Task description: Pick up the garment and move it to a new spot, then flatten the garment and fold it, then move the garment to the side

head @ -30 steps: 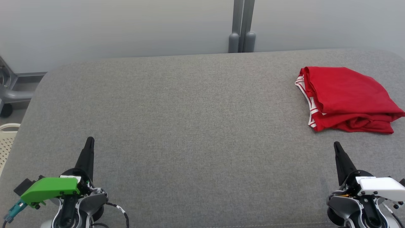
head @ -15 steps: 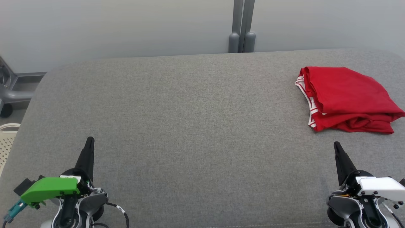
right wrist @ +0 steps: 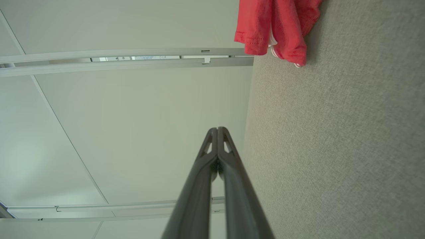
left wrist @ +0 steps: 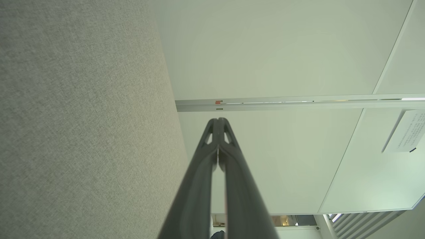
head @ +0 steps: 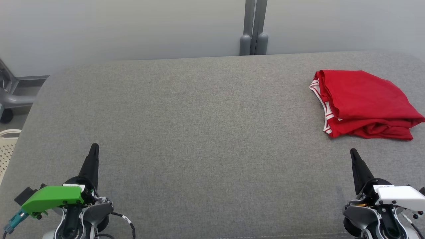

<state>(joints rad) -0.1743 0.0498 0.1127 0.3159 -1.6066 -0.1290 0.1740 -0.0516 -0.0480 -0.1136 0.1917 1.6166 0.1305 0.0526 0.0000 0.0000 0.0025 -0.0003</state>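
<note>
A red garment [head: 363, 103] with white-striped trim lies in a rough fold at the far right of the grey fabric surface [head: 206, 132]. Its hem and trim also show at the top of the right wrist view [right wrist: 275, 30]. My right gripper [head: 352, 152] rests at the lower right, shut and empty, a short way in front of the garment and apart from it. Its fingers meet tip to tip in the right wrist view [right wrist: 217, 128]. My left gripper [head: 95, 146] sits at the lower left, shut and empty, fingers pressed together in the left wrist view [left wrist: 218, 119].
A pale wall with a grey post [head: 254, 30] stands behind the surface. A white perforated basket [head: 6, 147] and a grey wheeled frame [head: 10, 96] sit beyond the left edge. The broad middle of the surface lies bare between the grippers.
</note>
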